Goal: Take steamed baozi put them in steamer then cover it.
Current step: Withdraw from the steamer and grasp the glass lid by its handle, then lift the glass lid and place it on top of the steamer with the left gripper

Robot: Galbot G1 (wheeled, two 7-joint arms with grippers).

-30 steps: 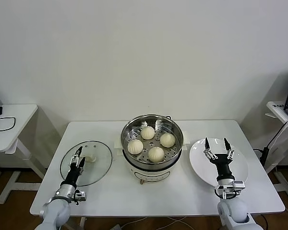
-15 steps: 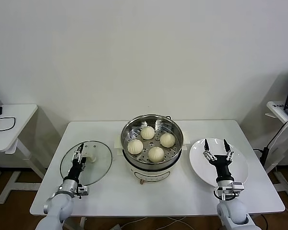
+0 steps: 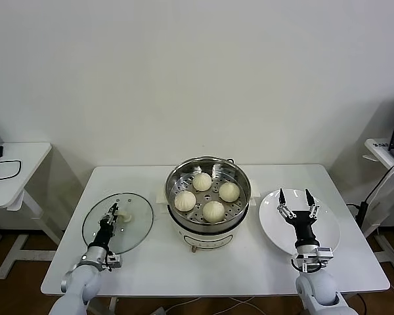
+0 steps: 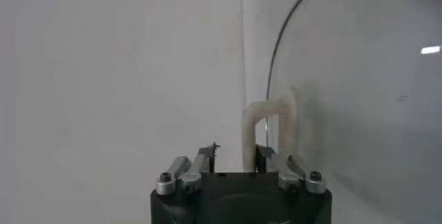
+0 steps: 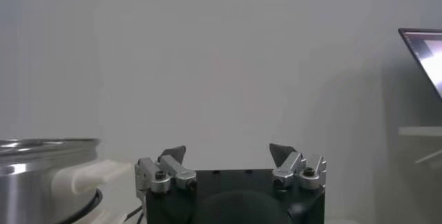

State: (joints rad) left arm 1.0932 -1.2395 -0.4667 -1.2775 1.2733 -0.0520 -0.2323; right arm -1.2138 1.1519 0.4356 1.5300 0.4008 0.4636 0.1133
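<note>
All four baozi [image 3: 208,193] already sat in the steamer [image 3: 208,194] at the table's middle, so what remained, as I judged it, was the cover. The lid [image 3: 118,223] lay flat on the table [image 3: 151,262] on my left side, well apart from the plate [image 3: 299,222] on my right and just beside the steamer's base.

My left gripper [image 3: 111,215] was down at the lid's white handle [image 4: 268,130]. In the left wrist view the handle stood as a narrow upright loop between my fingers [image 4: 200,164], nearer one of them than the other. The jaws had drawn in around it, but I could still see a gap on one side, so I could not tell whether I truly had it pinched.

What the coming move turned on was this: the steamer lay to the right of my left gripper, across a short stretch of table, and its rim stood higher than the lid. I judged I would have to lift first, then carry right, then lower the lid level over the rim. A loose hold on that thin loop could let the glass swing or slip.

My right gripper [image 3: 297,201] hovered over the plate with its jaws spread wide and nothing between them. It was farther from the lid, so this job belonged to my left.
</note>
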